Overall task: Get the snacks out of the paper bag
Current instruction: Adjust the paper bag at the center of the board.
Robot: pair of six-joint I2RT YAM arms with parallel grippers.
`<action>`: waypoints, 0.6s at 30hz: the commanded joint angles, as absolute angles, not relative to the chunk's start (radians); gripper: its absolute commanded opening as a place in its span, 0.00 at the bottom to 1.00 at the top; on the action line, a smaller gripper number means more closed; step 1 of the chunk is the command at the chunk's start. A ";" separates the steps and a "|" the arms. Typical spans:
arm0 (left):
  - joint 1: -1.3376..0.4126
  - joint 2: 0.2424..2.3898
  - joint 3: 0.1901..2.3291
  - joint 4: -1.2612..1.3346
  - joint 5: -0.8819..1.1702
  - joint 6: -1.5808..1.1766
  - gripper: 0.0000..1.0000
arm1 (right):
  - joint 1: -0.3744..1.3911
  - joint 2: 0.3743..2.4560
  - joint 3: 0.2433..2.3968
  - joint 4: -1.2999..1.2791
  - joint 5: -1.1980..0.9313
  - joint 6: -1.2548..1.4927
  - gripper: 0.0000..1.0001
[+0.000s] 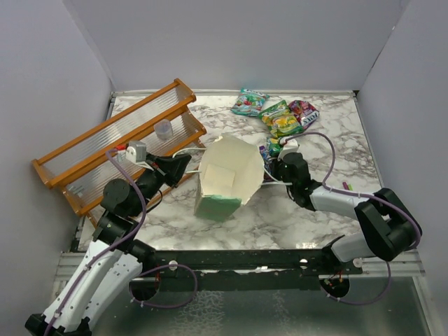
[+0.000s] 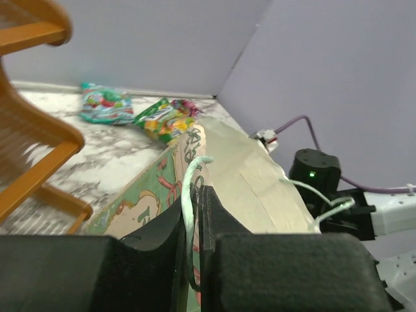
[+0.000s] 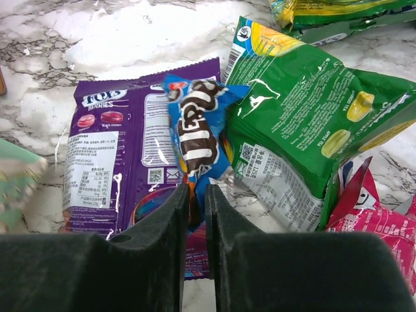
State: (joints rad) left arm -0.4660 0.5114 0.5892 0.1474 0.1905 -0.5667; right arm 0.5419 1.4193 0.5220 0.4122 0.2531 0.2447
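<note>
The mint-green paper bag [image 1: 225,176] is held tilted over the marble table, its cream mouth toward the camera. My left gripper [image 1: 183,163] is shut on the bag's white string handle [image 2: 190,195] at its left rim. My right gripper [image 1: 274,168] is shut on a blue packet [image 3: 198,130] just right of the bag. Under it lie a purple packet [image 3: 120,149], a green packet [image 3: 305,123] and a pink packet [image 3: 377,218]. Further back lie a teal packet [image 1: 249,102], a green-yellow packet [image 1: 283,119] and a purple-pink packet [image 1: 305,110].
An orange wooden rack [image 1: 119,143] with ribbed clear shelves stands at the left, close to my left arm. Grey walls enclose the table on three sides. Purple cables loop from both arms.
</note>
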 commanded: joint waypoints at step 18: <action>-0.465 0.503 0.798 -0.301 -0.226 -0.325 0.53 | 0.537 0.963 0.629 0.160 0.208 0.273 0.99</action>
